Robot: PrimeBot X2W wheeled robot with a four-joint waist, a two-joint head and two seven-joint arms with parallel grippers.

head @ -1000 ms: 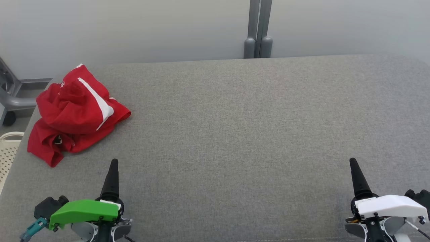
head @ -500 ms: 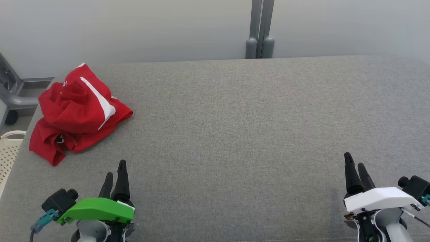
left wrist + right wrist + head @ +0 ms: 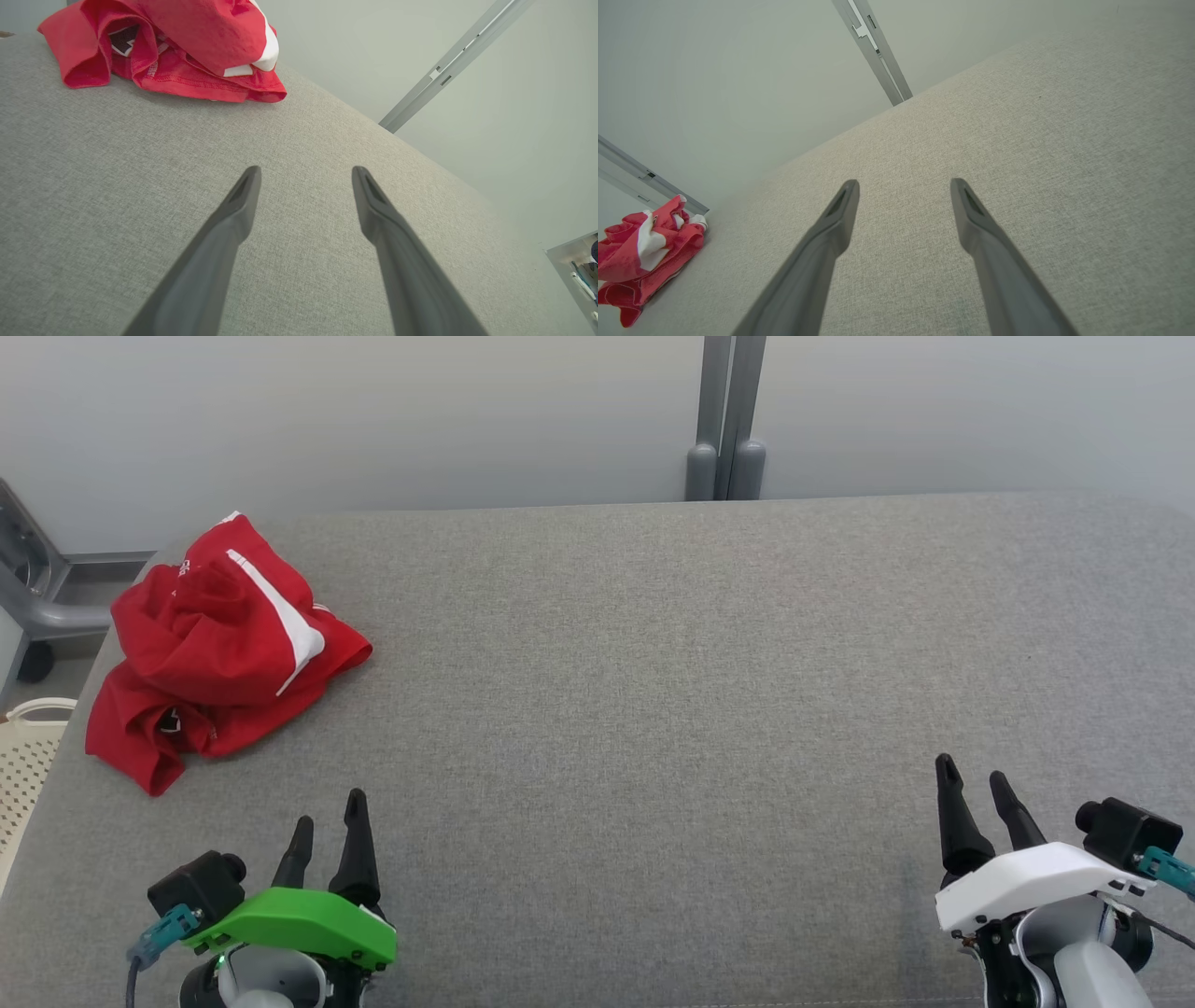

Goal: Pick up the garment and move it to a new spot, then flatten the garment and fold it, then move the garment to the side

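**Task item.** A crumpled red garment with a white stripe is found heaped at the far left corner of a grey fabric-covered worktop. It is bunched in several folds. The white stripe runs across the top of the heap, and a stitched hem lies flat on the fabric along the near side. A small dark label is seen inside one fold in the left wrist view. The kind of garment cannot be established from the heap; it may be a pair of shorts.

**Left arm.** The left gripper, carried under a bright green wrist cover, is located at the near left of the worktop. Its two dark fingers are spread wide and it is empty. The garment is seen beyond it and to its left, near but not touched. In the left wrist view the fingertips are seen over bare grey fabric.

**Right arm.** The right gripper, carried under a white wrist cover, is located at the near right, well apart from the garment. Its jaws are likewise held wide and it is empty.

**Surroundings.** A grey metal post is seen against the pale wall behind the far edge. A cream perforated basket is noted beside the left edge of the worktop, and a grey metal frame past the far left corner.
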